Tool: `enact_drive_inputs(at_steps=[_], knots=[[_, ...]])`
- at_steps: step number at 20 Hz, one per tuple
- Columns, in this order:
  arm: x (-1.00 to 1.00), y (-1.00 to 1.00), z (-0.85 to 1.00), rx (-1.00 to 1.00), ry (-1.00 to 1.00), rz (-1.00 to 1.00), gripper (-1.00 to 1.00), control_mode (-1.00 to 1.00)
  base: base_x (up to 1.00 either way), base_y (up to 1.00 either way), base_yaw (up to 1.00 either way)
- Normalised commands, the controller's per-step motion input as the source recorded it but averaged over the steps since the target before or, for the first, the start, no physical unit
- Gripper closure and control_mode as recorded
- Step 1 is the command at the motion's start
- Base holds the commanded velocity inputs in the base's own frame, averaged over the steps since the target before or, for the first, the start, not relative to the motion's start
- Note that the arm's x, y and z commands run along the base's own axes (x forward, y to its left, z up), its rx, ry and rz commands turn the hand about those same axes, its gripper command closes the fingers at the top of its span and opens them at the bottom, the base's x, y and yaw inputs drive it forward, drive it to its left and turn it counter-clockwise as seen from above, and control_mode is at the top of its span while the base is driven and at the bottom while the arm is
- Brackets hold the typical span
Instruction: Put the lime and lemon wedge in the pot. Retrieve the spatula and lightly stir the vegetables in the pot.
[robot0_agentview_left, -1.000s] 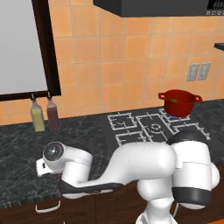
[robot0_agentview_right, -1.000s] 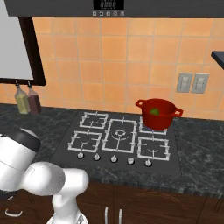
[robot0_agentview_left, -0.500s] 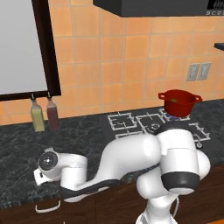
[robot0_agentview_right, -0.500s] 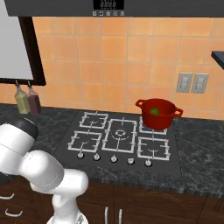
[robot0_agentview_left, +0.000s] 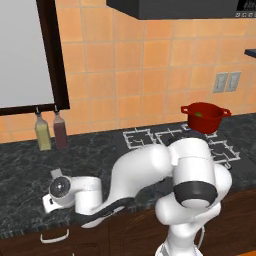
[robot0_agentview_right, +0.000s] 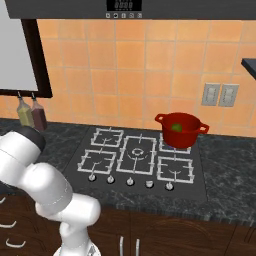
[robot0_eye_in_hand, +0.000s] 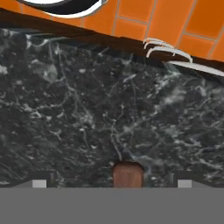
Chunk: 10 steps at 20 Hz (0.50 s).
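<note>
Since the earlier frames the arm has been swinging further left and lower, so its hand is now reaching down at the front edge of the dark marble counter (robot0_agentview_left: 20, 175), well away from the stove (robot0_agentview_right: 137, 157). In the hand view the gripper (robot0_eye_in_hand: 112, 183) is hovering with its jaws spread wide and gripping nothing, and the brown wooden end of the spatula (robot0_eye_in_hand: 127, 176) is showing between the fingertips against the countertop. The pot (robot0_agentview_right: 180, 129) is sitting on the stove's back right burner with a green piece (robot0_agentview_right: 176, 127), likely the lime, lying inside.
</note>
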Motion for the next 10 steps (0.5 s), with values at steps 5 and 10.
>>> enact_drive_inputs(at_steps=[5, 10], knots=[[0.22, 0.0, -0.15, 0.0, 0.0, 0.01, -1.0, -1.0, 0.0, 0.0, 0.0], [0.04, 0.1, -0.26, 0.0, 0.0, 0.0, -1.0, -1.0, 0.0, 0.0, 0.0]])
